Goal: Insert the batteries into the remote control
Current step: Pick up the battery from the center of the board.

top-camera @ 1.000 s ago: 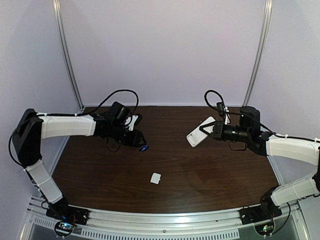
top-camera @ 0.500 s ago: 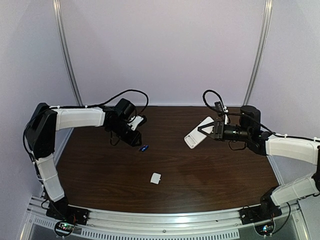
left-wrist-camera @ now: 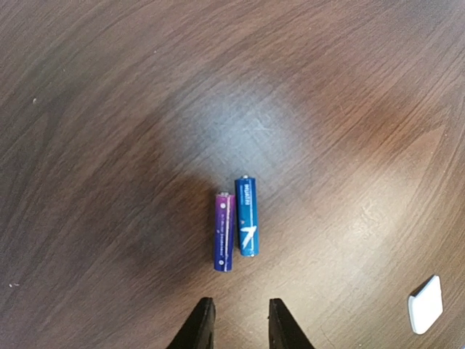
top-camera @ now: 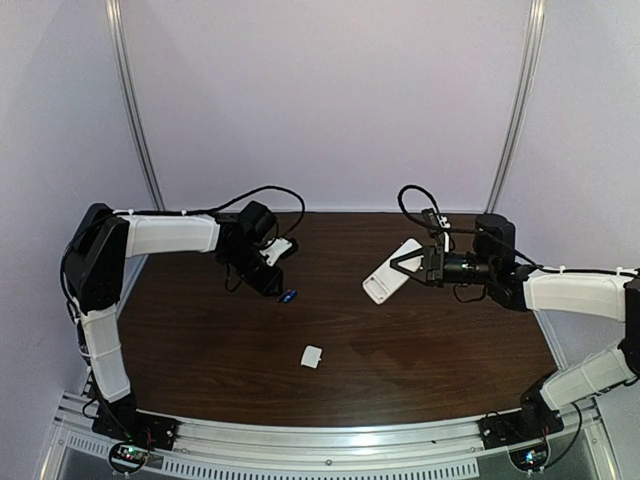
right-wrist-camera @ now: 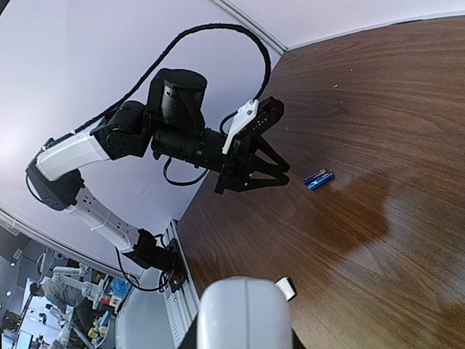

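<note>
Left wrist view: left pincer [left-wrist-camera: 237, 323], narrow and empty, hangs near the batteries [left-wrist-camera: 235, 225]; better to straddle one cell only, while the right pincer [top-camera: 408, 265] holds the remote control [top-camera: 388, 275].

- Left arm [top-camera: 165, 235], left side of the overhead view: smooth white shell covers on the long links, with chunky matte black housings at the joints.
- Right arm [top-camera: 575, 295], right side of that view: the same white covers and black joints.
- A thin black cable [top-camera: 270, 192] arches above the left wrist; a second cable [top-camera: 412, 195] curls above the right wrist.
- Left gripper [left-wrist-camera: 240, 327]: two dark, tapered fingers at the bottom edge of its own camera view.
- A white camera block [right-wrist-camera: 243, 125] sits on the left wrist's black body.
- Right gripper [top-camera: 397, 266]: black, triangular open frame.
- Black base plates [top-camera: 135, 430] at the bottom corners.
</note>
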Robot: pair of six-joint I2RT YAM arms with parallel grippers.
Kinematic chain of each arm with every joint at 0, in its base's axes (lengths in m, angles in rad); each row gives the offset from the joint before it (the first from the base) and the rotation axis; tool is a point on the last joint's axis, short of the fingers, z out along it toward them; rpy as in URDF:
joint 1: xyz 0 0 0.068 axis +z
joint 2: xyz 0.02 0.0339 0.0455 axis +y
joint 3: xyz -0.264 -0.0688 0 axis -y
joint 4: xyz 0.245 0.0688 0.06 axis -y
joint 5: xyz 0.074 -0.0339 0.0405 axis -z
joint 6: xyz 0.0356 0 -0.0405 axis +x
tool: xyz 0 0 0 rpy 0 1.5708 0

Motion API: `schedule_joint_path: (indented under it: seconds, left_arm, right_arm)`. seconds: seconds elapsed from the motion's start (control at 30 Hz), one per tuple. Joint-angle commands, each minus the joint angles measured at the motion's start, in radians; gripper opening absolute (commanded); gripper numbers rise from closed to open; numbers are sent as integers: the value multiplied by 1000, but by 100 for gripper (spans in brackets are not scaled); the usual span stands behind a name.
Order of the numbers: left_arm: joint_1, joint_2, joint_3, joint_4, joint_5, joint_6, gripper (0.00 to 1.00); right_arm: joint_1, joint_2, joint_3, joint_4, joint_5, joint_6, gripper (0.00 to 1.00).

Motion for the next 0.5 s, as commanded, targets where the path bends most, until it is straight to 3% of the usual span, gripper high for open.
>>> schedule_joint_path:
  seconds: [0.0, 0.47]
  left_arm:
    - [8, 25, 41, -3, -10, 46, 26]
    - [8, 59, 51, 27, 9, 138, 24]
  right_arm:
    - [-7, 9, -8, 39, -44, 8, 0]
    - [-7, 9, -9, 13, -56, -13, 0]
